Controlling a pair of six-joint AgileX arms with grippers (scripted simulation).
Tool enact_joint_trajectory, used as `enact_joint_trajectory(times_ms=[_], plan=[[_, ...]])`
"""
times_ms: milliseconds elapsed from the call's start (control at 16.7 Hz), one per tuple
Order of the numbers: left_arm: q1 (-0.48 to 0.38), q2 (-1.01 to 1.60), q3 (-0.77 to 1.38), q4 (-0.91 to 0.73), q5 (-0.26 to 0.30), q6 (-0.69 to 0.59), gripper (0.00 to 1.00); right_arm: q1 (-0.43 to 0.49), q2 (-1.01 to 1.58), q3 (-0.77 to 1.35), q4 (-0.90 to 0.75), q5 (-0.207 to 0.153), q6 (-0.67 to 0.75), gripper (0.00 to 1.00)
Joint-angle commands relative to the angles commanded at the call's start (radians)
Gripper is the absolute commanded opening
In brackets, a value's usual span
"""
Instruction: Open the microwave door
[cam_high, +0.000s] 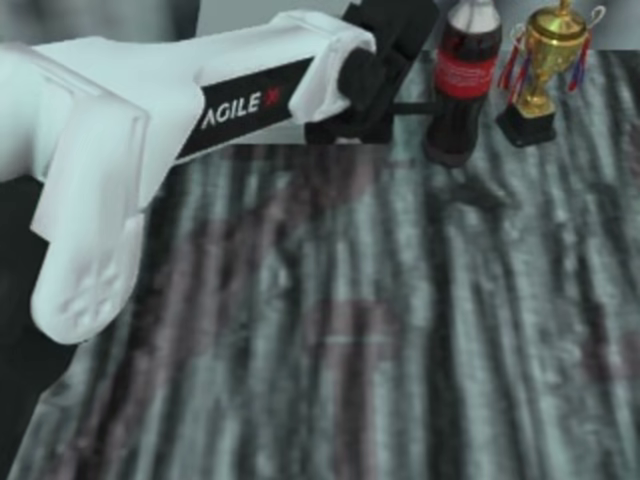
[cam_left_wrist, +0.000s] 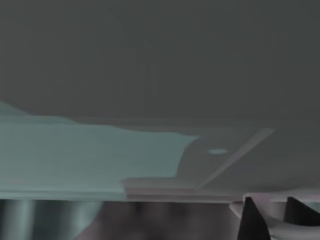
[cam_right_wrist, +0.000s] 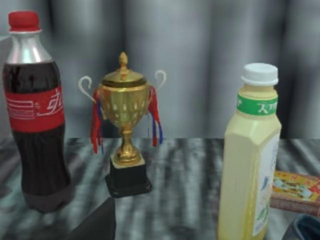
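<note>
Left hand (cam_high: 385, 75) at microwave (cam_left_wrist: 150, 60)

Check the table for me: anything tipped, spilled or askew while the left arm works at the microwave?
Nothing stands out. The cola bottle, trophy and yellow bottle all stand upright, with no spill on the table. The left end effector is up at the microwave; its wrist view is too close to judge the door.
</note>
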Motion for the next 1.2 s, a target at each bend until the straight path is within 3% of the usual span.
enact_joint_trajectory(times_ms=[300,1200], plan=[[0.004,-0.064,-0.103,0.063,-0.025,-0.024,0.0,0.0,0.0,0.0,0.0,0.0,0.0,1.0],[0.005,-0.065,-0.103,0.064,-0.025,-0.024,0.0,0.0,0.0,0.0,0.0,0.0,0.0,1.0]])
